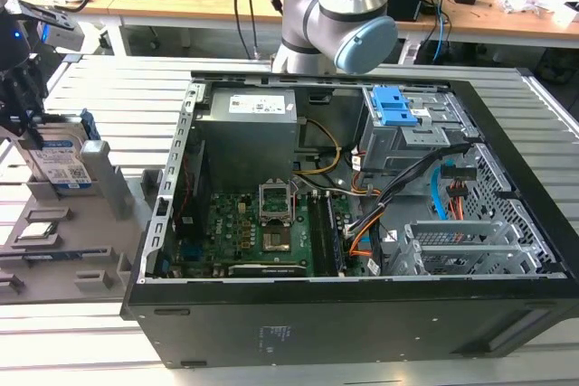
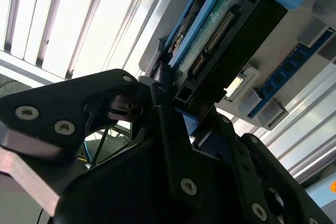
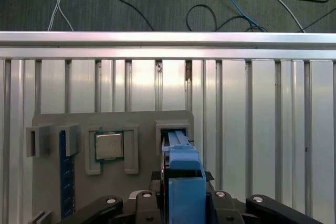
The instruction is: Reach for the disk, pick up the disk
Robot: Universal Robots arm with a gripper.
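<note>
The gripper (image 3: 185, 196), its jaws drawn narrow, is clamping the blue-framed sides of the disk (image 3: 181, 153), which is standing upright in a slot of the grey holder (image 3: 142, 121), probably stiff, weighty, shock-sensitive.

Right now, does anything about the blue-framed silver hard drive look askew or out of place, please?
Nothing stands out: the blue-framed silver disk stands upright, square in its slot of the grey holder, with the black gripper at its top.

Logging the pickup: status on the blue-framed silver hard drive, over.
Gripper astride the blue-framed silver metal hard drive. Drive upright in grey plastic fixture slot. Nothing blocking.
</note>
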